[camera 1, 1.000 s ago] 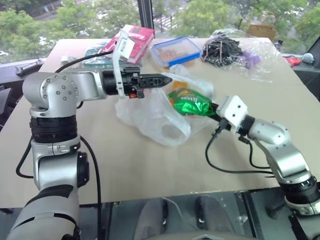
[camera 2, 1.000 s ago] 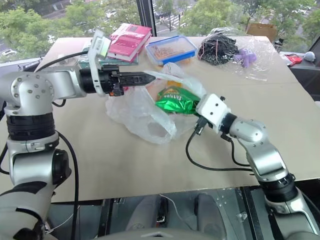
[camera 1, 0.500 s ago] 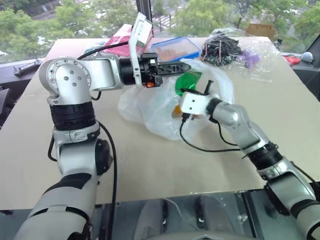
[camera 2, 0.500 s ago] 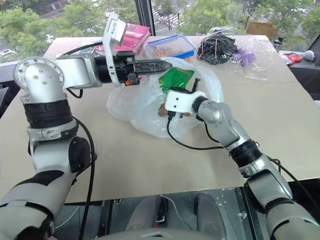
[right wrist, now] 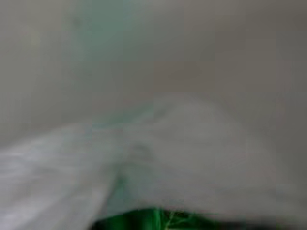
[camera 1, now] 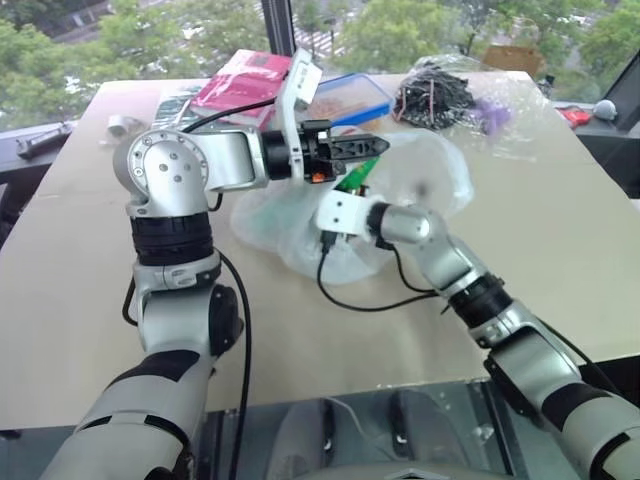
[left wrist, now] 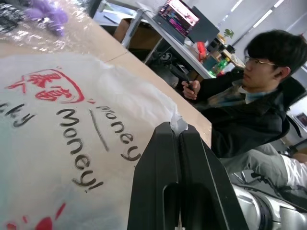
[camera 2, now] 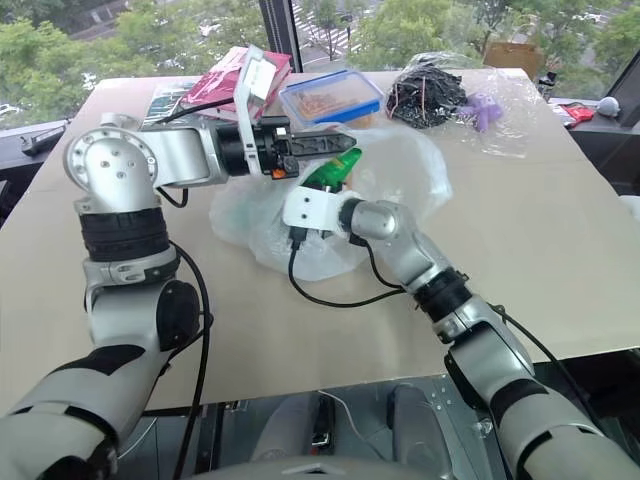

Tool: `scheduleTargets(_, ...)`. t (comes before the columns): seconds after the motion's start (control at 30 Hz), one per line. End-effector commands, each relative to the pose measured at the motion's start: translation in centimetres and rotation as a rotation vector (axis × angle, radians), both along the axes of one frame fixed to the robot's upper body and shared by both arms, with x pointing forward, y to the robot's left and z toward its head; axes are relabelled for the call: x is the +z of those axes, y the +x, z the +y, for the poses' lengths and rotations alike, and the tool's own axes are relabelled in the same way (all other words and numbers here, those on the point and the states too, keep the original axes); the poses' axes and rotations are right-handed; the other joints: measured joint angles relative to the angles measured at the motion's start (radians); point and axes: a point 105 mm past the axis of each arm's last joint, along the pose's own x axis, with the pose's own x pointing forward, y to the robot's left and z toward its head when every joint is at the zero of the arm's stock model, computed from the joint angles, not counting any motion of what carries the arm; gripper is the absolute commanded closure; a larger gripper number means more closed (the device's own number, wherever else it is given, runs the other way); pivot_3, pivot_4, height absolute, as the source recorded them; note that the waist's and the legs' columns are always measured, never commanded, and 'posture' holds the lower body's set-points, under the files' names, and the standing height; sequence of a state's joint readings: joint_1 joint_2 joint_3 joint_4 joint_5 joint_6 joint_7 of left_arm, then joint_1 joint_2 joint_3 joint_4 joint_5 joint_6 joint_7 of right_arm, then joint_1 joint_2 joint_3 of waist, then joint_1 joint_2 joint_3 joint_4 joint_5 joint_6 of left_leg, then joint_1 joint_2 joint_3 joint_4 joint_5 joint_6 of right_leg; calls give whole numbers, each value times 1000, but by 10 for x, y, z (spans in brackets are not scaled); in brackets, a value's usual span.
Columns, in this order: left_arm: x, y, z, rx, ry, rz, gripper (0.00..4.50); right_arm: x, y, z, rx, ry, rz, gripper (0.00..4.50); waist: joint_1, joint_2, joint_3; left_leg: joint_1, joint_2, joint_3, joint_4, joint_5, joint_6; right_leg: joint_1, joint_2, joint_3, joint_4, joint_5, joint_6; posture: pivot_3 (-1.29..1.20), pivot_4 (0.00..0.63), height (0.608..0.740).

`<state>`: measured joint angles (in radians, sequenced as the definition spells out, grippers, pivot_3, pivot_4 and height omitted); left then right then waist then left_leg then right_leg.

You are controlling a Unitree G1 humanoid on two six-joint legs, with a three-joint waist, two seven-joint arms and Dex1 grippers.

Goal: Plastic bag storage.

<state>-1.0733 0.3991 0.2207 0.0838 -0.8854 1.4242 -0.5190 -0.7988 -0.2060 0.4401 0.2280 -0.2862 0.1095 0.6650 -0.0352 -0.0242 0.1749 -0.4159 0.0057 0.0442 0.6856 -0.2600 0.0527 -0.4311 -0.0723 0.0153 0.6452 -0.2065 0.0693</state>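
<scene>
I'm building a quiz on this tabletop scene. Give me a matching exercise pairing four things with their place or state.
Things:
1. large thin translucent white plastic bag with red print
2. shiny green snack packet
3. blue-lidded clear plastic box
4. left end effector

Places or states:
A. at the bag's mouth, by the right arm's wrist
B. shut on a pinch of the bag's film
C. held up at mid-table, billowing
D. at the table's far edge, beside the red book

Pairs: 1-C, 2-A, 3-D, 4-B
</scene>
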Motion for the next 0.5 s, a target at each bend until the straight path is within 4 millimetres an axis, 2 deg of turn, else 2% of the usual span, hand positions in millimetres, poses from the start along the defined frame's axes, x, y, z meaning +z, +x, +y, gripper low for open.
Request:
scheduleTargets(0.03,6,0,9,32,8,-74,4500,37,-13,-40,-73,130,36,1622,7,0,0,0,0,0,0,0,0,0,0,0,0,0,0,0,150,740)
scheduleTargets(0.23,5,0,14,40,-8,-150,4500,73,-55,-92,-183,277,126,1622,20,0,0,0,0,0,0,0,-1,-1,1,0,0,0,0,0,150,740)
scheduleTargets(0.33,2,-3,12,16,7,-178,4500,74,-67,-111,-254,323,195,856,23,0,0,0,0,0,-1,0,-1,0,0,0,0,0,0,0,150,740)
scheduleTargets(0.4,1,-3,14,10,1,-176,4500,72,-67,-121,-328,333,191,86,24,0,0,0,0,0,-1,0,0,0,0,0,0,0,0,0,150,740)
scheduleTargets(0.5,4,-11,17,-33,-5,-205,3663,65,-60,-138,-453,401,237,0,22,0,0,0,0,1,-1,0,0,0,0,0,0,0,0,0,150,740)
